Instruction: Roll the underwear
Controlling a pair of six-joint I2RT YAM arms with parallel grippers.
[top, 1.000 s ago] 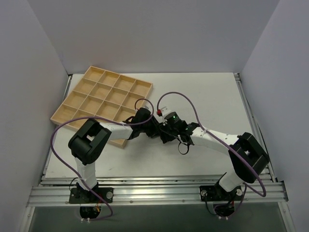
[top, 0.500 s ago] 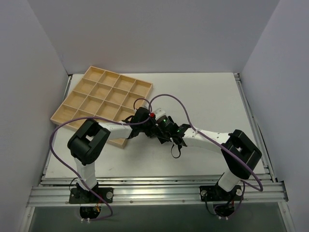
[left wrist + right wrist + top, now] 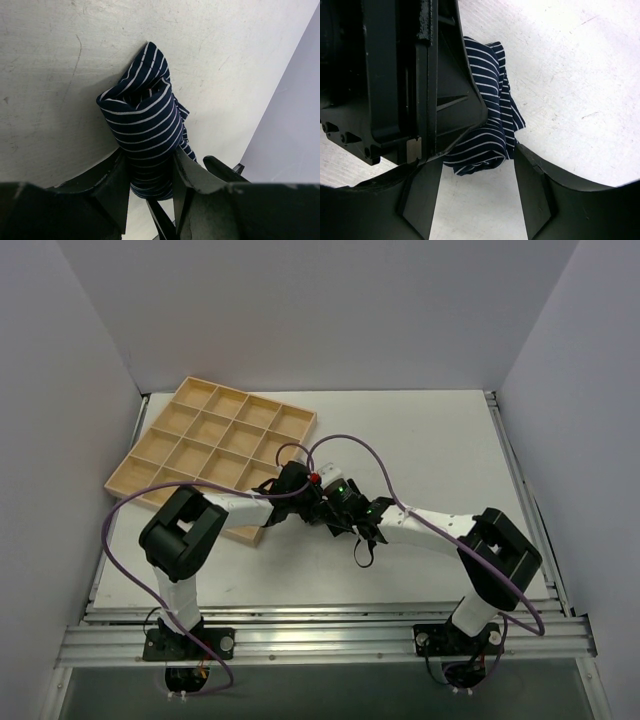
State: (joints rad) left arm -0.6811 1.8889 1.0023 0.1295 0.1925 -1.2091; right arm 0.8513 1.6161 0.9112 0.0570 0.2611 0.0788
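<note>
Left wrist: L claw (image 3: 149,167) tight on rolled underwear (image 3: 142,115) (R claw (image 3: 472,165) wide apart, empty).

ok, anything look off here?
Roll is lumpy: a loose flap of the underwear sticks out beside the left gripper clamped on it. Tray sits at an angle to the table. Nothing spilled or damaged.

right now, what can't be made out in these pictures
- Top external: the underwear is hidden under the arms' wrists.
- Left wrist: its lower end is covered by the fingers of the left gripper; no waistband edge shows.
- Right wrist: the left gripper's body hides the cloth's left part; whether the right gripper touches it is unclear.
</note>
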